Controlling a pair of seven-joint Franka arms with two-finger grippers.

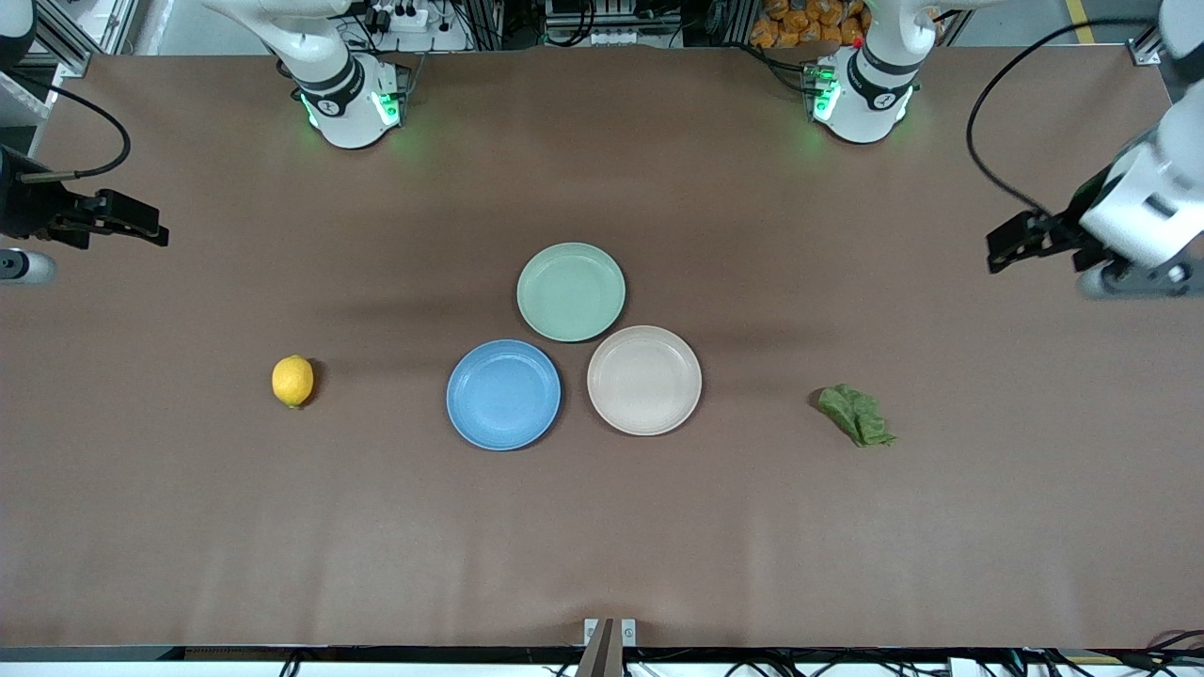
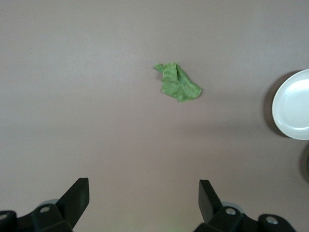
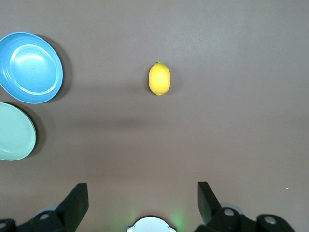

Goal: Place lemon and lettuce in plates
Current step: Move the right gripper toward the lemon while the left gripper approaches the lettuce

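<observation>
The yellow lemon (image 1: 293, 381) lies on the table toward the right arm's end, beside the blue plate (image 1: 503, 394). The dark green lettuce (image 1: 857, 415) lies toward the left arm's end, beside the beige-pink plate (image 1: 644, 380). Both plates are empty and sit close together at mid-table. My left gripper (image 1: 1011, 246) hangs open and empty over bare table at the left arm's end. My right gripper (image 1: 141, 226) hangs open and empty over the right arm's end. The left wrist view shows the lettuce (image 2: 178, 83), the beige-pink plate (image 2: 295, 104) and the open gripper (image 2: 144, 200). The right wrist view shows the lemon (image 3: 159, 79), the blue plate (image 3: 31, 67) and the open gripper (image 3: 143, 203).
A pale green plate (image 1: 571, 291), empty, sits close to the two other plates, farther from the front camera; it also shows in the right wrist view (image 3: 14, 131). The brown table (image 1: 602, 527) stretches wide around everything. The arm bases (image 1: 350, 103) stand along the table's top edge.
</observation>
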